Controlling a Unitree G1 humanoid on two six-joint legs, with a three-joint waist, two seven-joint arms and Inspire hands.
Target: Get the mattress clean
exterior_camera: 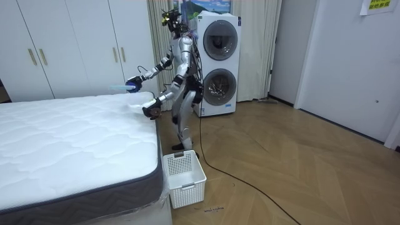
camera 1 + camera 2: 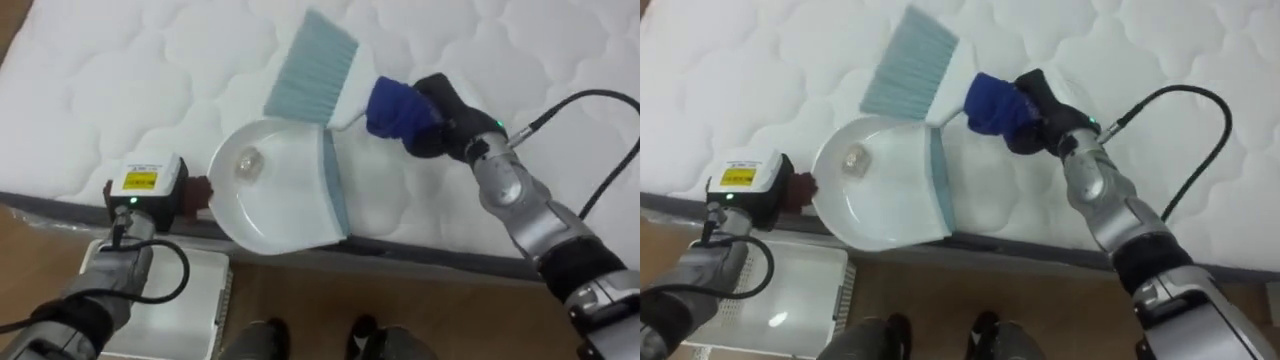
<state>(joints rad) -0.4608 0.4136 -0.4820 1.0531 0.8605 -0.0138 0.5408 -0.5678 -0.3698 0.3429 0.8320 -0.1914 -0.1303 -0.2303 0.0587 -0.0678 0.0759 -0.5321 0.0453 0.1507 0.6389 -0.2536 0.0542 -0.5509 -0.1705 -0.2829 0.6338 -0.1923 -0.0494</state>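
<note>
"Can you read anything from where you stand?"

"Not a word. There's a yellow label on the white box at the back of the left robot hand. It has dark print, but it's too small to make out."

"And that sheet high on the wall?"

"The yellow-green sign on the white wall? The top edge of the room view cuts it off, and its dark marks are unreadable. I can't make out any lettering on the stacked washing machines either."

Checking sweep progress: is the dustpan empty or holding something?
Not empty. A small, pale crumpled ball lies inside the white dustpan, toward its handle end and away from the open lip.
</note>
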